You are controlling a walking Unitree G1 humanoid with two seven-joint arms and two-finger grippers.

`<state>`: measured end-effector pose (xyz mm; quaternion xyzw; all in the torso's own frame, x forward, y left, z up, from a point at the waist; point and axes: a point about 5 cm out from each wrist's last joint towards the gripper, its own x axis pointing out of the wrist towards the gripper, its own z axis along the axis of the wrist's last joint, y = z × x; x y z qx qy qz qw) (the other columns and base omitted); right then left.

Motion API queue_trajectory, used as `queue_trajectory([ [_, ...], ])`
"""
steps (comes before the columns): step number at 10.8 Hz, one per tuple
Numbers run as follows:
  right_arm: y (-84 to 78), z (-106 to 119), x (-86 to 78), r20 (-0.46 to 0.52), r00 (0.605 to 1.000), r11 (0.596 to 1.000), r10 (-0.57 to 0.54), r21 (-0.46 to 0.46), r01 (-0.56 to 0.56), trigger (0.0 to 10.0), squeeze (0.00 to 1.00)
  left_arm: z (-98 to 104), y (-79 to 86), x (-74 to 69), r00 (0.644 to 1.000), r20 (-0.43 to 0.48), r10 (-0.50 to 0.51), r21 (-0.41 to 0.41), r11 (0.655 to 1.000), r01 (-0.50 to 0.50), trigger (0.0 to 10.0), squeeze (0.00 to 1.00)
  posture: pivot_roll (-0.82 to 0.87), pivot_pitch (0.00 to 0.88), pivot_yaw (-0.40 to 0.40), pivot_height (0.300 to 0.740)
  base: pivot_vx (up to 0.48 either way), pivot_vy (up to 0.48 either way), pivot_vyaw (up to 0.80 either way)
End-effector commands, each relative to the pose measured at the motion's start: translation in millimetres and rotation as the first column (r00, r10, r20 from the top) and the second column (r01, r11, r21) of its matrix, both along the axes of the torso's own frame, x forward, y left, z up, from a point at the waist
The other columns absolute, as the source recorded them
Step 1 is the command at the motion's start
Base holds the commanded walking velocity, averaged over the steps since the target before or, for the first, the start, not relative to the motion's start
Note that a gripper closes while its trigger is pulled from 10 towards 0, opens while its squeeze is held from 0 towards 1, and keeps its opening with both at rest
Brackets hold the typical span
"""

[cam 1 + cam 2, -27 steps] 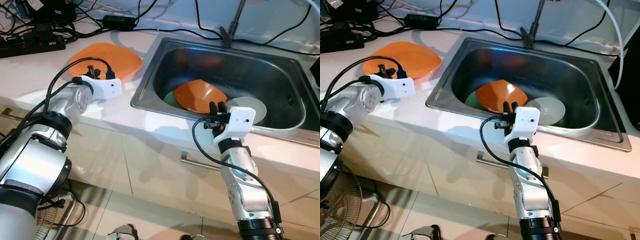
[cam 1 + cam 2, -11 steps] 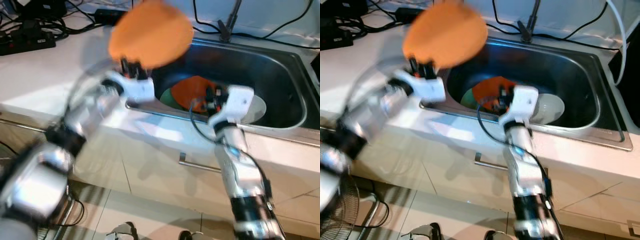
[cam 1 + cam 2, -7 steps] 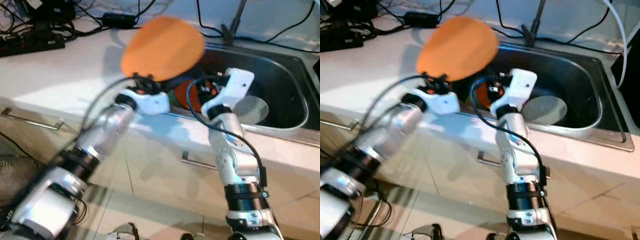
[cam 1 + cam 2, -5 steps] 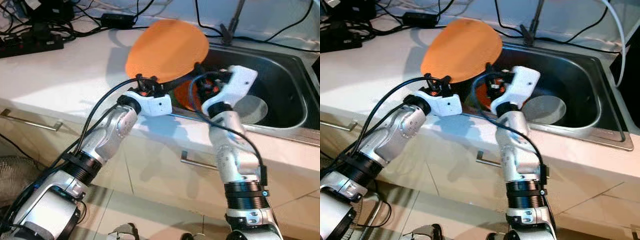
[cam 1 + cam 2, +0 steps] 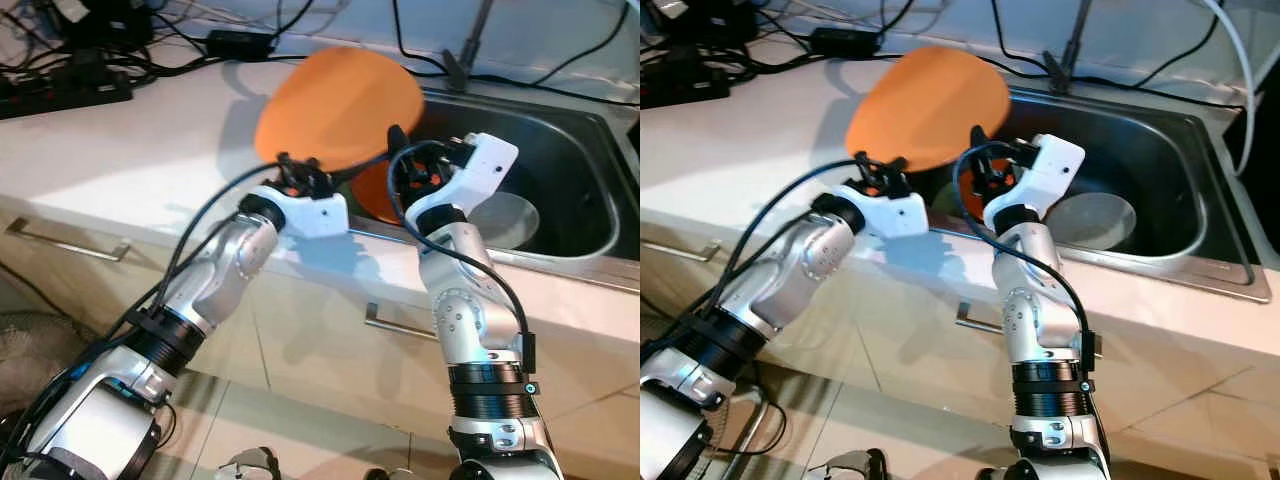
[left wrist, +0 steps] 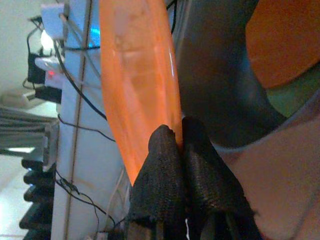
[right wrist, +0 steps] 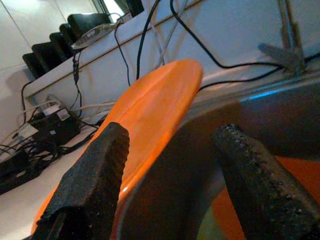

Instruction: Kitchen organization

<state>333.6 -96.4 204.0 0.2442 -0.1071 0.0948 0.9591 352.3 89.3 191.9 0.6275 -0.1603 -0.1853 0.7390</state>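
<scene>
Left gripper (image 6: 176,137) jaws pinching rim of flat round orange plastic plate (image 5: 340,105), held tilted up over left edge of stainless steel sink (image 5: 560,95). Right gripper (image 7: 175,175) jaws spread, near plate's right rim, 1 finger (image 7: 87,177) just beside it; handover judged likely. Second orange plate (image 5: 375,190) and pale round dish (image 5: 505,218) in basin, partly hidden behind arms. White tabletop (image 5: 130,150) left.

Two silver arms, white wrist housings, looping black cables, textured black-fingered grippers.
</scene>
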Motion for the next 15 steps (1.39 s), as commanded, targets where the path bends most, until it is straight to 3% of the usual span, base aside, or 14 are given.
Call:
queue_trajectory([
  [1,2.8,2,2.0,-0.012,1.000,0.999,0.005,0.035,-0.004,10.0,0.00,8,-9.7,-5.9,0.997,0.044,-0.057,0.004,0.998,0.057,10.0,0.00,0.07,0.009,-0.009,0.740,0.000,0.000,0.00],
  [4,2.2,-2,4.7,-0.056,0.998,0.994,0.010,0.110,-0.004,10.0,0.00,11,-12.2,-9.7,0.993,0.071,-0.094,0.013,0.996,0.093,10.0,0.00,0.07,0.015,-0.012,0.740,0.000,0.000,0.00],
  [6,-0.6,-2,6.3,-0.075,0.997,0.983,0.016,0.184,-0.002,0.0,0.00,9,-12.8,-9.7,0.993,0.070,-0.096,0.019,0.995,0.095,10.0,0.00,0.07,0.023,-0.013,0.740,0.000,0.000,0.00],
  [10,-2.0,-6,10.7,-0.135,0.990,0.958,0.041,0.286,-0.001,0.0,0.00,10,-17.5,-10.8,0.988,0.094,-0.126,0.033,0.992,0.124,10.0,0.00,0.07,0.039,-0.017,0.740,0.000,0.000,0.00],
  [15,-3.3,-12,11.7,-0.180,0.982,0.942,0.056,0.335,0.007,0.0,0.00,11,-16.7,-10.4,0.984,0.125,-0.127,0.049,0.991,0.122,10.0,0.00,0.07,0.046,-0.018,0.740,0.000,0.000,0.00],
])
